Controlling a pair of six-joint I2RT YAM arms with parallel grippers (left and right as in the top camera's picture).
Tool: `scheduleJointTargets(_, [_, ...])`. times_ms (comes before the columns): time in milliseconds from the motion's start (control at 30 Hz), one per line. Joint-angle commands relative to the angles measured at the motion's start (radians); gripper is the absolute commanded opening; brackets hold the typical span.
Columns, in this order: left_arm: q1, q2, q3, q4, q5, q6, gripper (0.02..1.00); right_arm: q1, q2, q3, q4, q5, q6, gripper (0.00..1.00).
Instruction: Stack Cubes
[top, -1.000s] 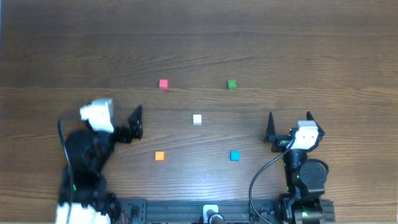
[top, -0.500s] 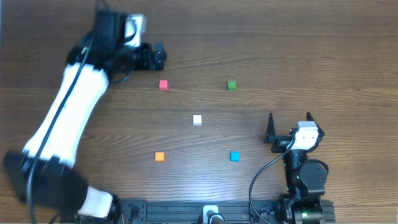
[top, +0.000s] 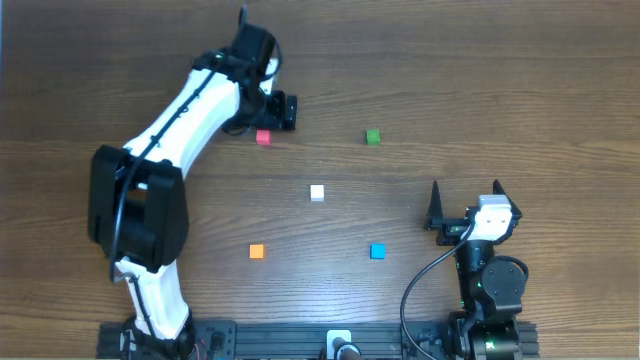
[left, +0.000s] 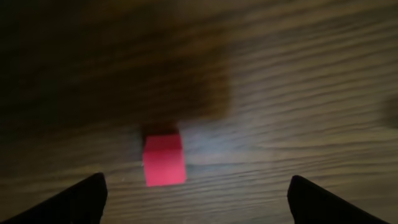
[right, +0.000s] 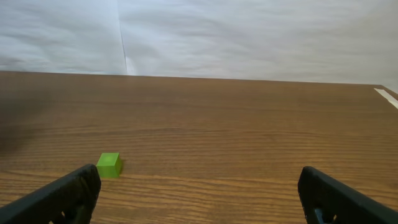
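Five small cubes lie apart on the wooden table: pink (top: 263, 136), green (top: 373, 136), white (top: 317, 192), orange (top: 257, 251) and blue (top: 377, 250). My left gripper (top: 285, 111) hangs open above the pink cube (left: 164, 161), which lies between the two fingertips (left: 81, 196) and a little beyond them in the left wrist view. My right gripper (top: 465, 196) stands open near its base at the right, nothing between its fingers. The green cube (right: 109, 165) lies ahead of it, off toward one finger.
The left arm (top: 170, 125) stretches from its base across the table's left half. The table's far edge (right: 199, 77) meets a white backdrop. Bare wood (top: 520, 100) lies around the cubes.
The left arm swung from near its base up and across the table, and its gripper now hangs over the pink cube. The right arm and all cubes stayed still.
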Motion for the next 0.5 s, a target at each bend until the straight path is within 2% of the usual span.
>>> scheduleJointTargets(33, [-0.007,0.03,0.018,-0.018,-0.079,-0.039,0.919,-0.004,-0.005,-0.006,-0.003,-0.008,0.003,0.993])
scheduleJointTargets(500, [0.0,0.134,0.016,-0.001,-0.08,-0.062,0.866,-0.004,-0.005,-0.006,-0.003,-0.008,0.003,0.993])
